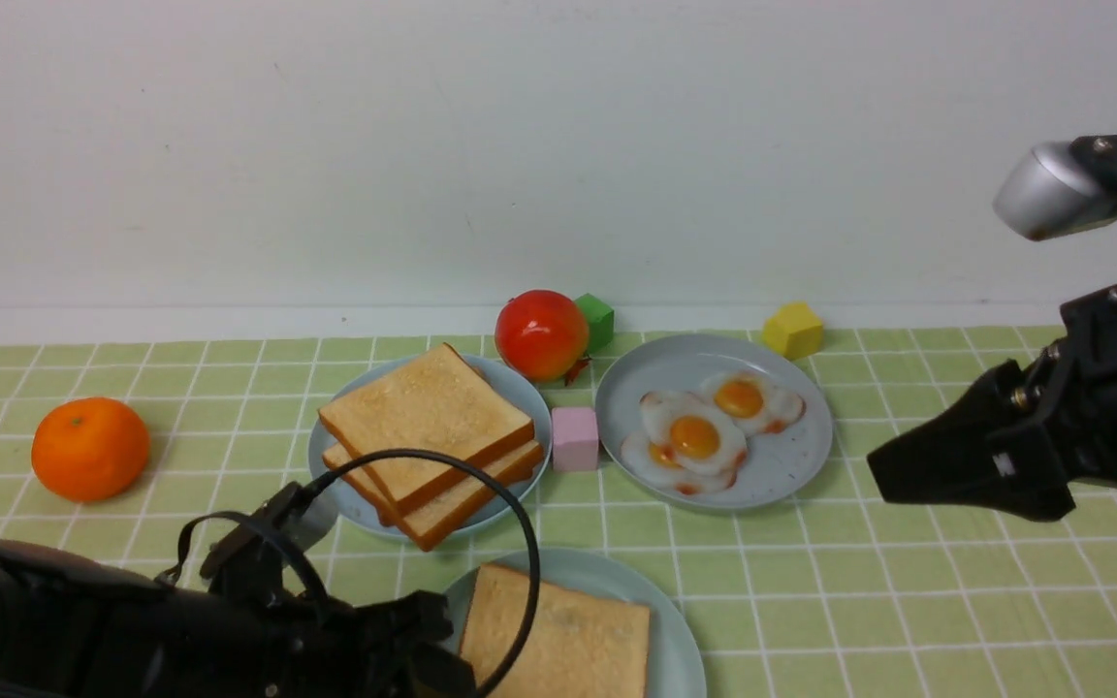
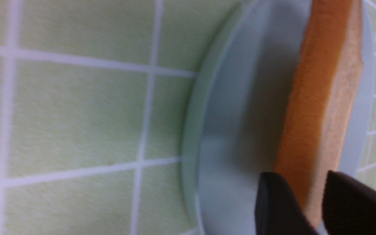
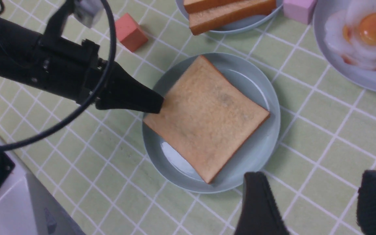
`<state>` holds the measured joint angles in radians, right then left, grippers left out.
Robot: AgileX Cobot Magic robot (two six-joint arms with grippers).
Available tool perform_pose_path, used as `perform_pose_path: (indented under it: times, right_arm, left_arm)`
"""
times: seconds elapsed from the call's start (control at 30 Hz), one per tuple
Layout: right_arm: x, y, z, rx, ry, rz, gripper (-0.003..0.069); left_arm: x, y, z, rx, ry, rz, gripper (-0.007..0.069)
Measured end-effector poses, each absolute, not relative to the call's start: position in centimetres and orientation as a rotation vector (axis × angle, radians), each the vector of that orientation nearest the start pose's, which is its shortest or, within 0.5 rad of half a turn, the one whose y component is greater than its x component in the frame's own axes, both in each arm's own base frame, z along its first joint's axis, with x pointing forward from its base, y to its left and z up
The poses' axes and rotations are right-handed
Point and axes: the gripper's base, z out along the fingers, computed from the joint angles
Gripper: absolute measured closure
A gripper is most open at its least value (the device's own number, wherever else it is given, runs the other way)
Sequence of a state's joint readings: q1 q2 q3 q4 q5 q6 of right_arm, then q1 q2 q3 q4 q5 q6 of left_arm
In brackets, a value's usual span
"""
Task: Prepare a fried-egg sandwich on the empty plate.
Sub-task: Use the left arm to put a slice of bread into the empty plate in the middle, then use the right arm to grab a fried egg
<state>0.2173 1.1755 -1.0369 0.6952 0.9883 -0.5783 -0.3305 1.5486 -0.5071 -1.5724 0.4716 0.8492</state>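
The left gripper (image 3: 158,106) is opening at the left edge of a square golden-brown toy toast slice (image 1: 558,640). The left wrist view shows its two black fingers (image 2: 273,205) opening on either side of the crust. That toast slice lies on the round pale mint-blue plastic plate (image 1: 677,630) at the near middle of the green checked tablecloth (image 1: 908,601). The right gripper (image 3: 313,178) hangs above the cloth to the right of the plate, with its fingers spread wide and holding nothing. The glossy white toy fried egg with a round orange yolk (image 1: 692,434) rests among two smaller eggs (image 1: 748,397) on a greyer-blue speckled plate (image 1: 791,458), further back and to the right, well apart from both grippers. Just left of that plate stands a pink cube (image 1: 575,438), and beyond the cube is another greyer-blue plate (image 1: 518,385) bearing two stacked toast slices (image 1: 428,417)
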Motion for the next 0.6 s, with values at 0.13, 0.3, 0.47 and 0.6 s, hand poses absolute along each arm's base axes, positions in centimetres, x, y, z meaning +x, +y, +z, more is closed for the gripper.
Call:
perform_pose_path:
  times: [0.13, 0.3, 0.47, 0.6]
  right_arm:
    - [21.0, 9.9, 34.9, -0.643, 2.310, 0.777, 0.0241]
    - [21.5, 9.9, 35.2, -0.583, 2.271, 0.773, 0.0241]
    - [23.2, 10.1, 34.4, -0.469, 2.348, 0.794, 0.0241]
    - [26.8, 10.6, 31.6, -0.288, 2.501, 0.810, 0.0241]
  left_arm:
    - [21.4, -11.9, 15.0, -0.281, 2.666, -0.999, 0.0188]
    - [21.3, -11.9, 16.8, -0.124, 2.613, -0.975, 0.0046]
    - [22.5, -12.5, 22.0, 0.164, 2.476, -0.953, 0.0057]
    - [23.3, -13.0, 28.7, 0.503, 2.407, -0.867, 0.0147]
